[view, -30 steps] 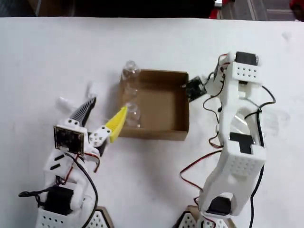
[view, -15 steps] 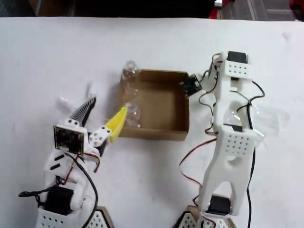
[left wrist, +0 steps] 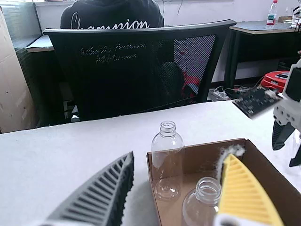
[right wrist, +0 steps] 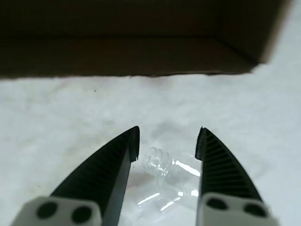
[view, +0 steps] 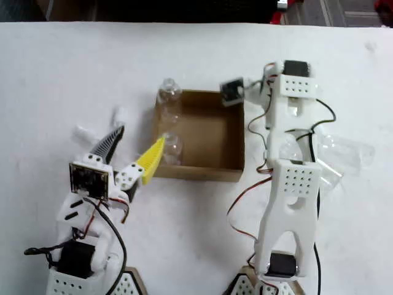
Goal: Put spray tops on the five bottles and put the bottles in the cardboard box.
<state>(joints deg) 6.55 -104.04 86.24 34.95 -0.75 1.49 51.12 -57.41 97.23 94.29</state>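
White table (view: 73, 67), black chair (left wrist: 141, 70) behind; left pincer (view: 141, 134), right pincer (right wrist: 169, 131) released.

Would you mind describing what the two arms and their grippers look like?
The left arm and right arm are white plastic shells with grids of small holes, trailed by loose red and black cables. The left gripper has one black ribbed finger and one yellow; the right gripper has two black ribbed fingers.

The box (view: 206, 135) sits in the middle of the desk (view: 73, 61). In it, along its left wall, stand a far bottle (view: 169, 95) and a near bottle (view: 172, 146). Right of the box, loose bottles (view: 347, 150) lie on the desk.
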